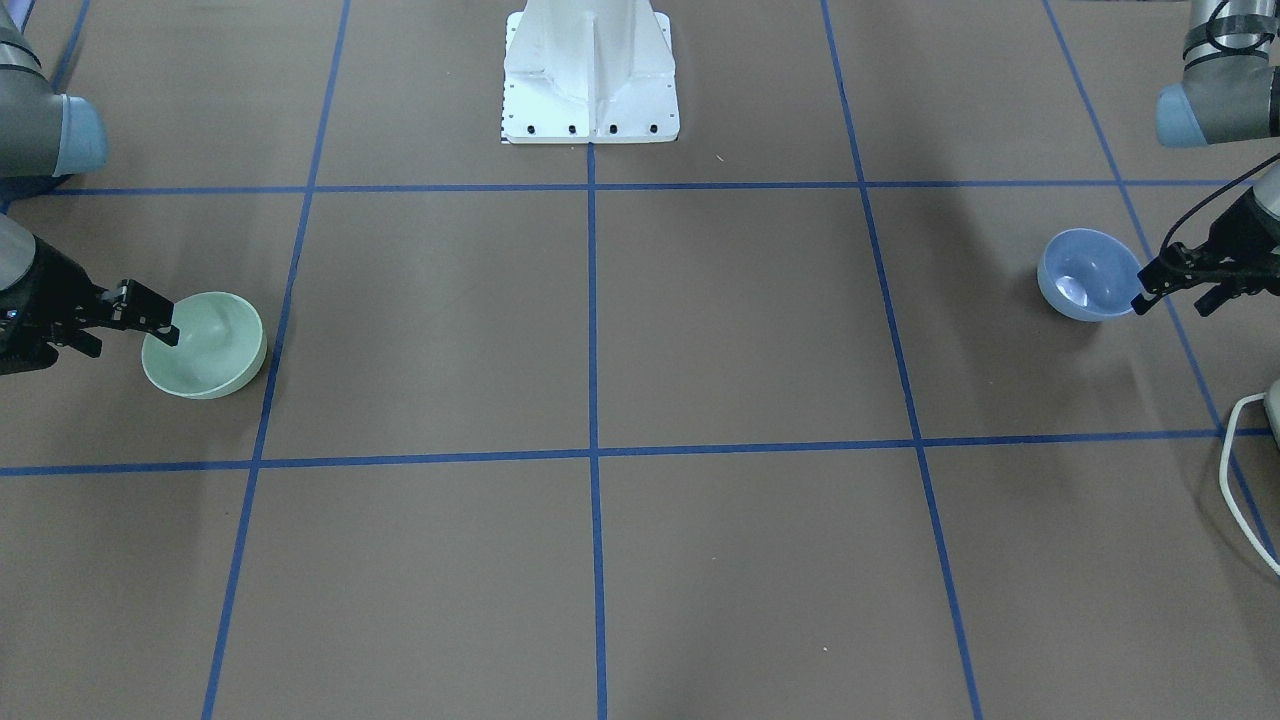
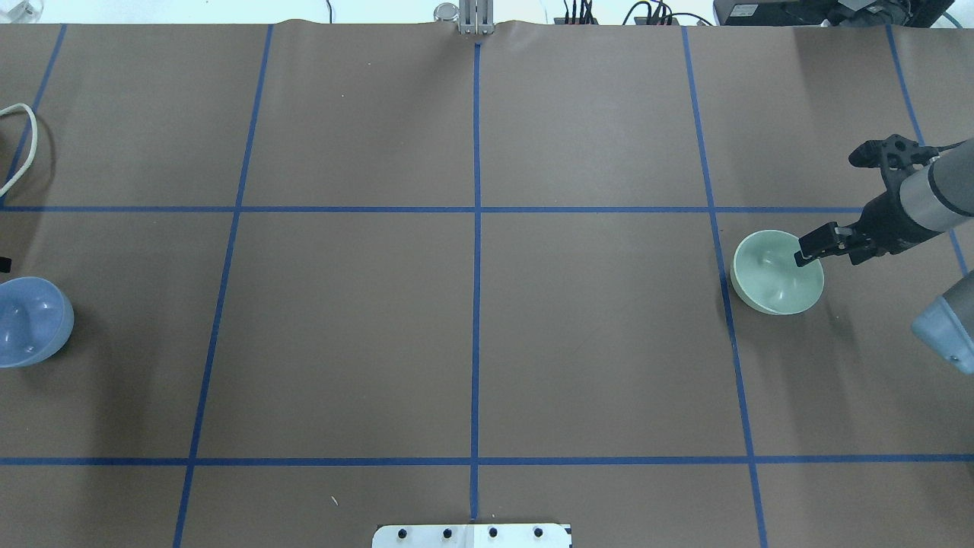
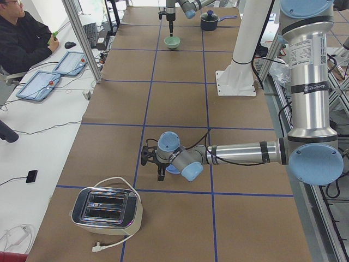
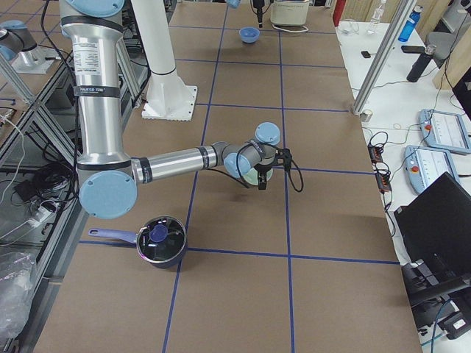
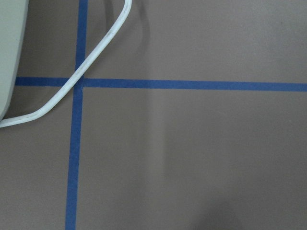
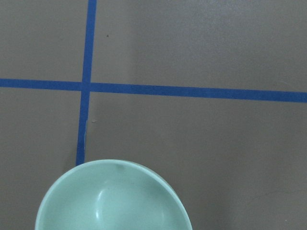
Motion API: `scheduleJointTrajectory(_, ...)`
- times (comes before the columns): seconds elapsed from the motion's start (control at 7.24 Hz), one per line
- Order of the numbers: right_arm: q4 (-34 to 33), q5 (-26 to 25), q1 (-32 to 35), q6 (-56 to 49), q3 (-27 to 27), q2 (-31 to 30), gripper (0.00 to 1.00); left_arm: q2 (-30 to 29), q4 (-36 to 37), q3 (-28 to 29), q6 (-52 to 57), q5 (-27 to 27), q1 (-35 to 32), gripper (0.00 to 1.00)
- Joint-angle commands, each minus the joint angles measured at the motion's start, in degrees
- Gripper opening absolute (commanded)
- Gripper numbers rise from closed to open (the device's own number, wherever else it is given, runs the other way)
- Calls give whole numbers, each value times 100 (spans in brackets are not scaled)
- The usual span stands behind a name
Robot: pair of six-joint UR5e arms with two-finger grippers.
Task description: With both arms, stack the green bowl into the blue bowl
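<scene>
Risk note: overhead view, green bowl (image 2: 768,281) at table 3 o'clock, blue bowl (image 2: 27,323) at 9, well apart. R gripper (image 2: 828,247) & L gripper (image 1: 1172,300) look wide, one finger at each rim. Off-centre closing could tip or skid a bowl; a thin rim pinch may slip in transit.

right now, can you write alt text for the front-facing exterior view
Two bowls sit far apart on a brown table: the green bowl at view-left with the right gripper at its rim, the blue bowl at view-right with the left gripper at its rim.
</scene>
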Motion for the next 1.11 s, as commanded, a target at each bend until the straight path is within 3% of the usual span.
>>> scheduleJointTrajectory(0.0, 153, -385, -221, -10, -55, -152, 100, 0, -151, 13, -211, -8, 149, 98)
scheduleJointTrajectory(0.97, 171, -405, -354, -2, -100, -231, 100, 369, -310, 66, -20, 1, 317, 98)
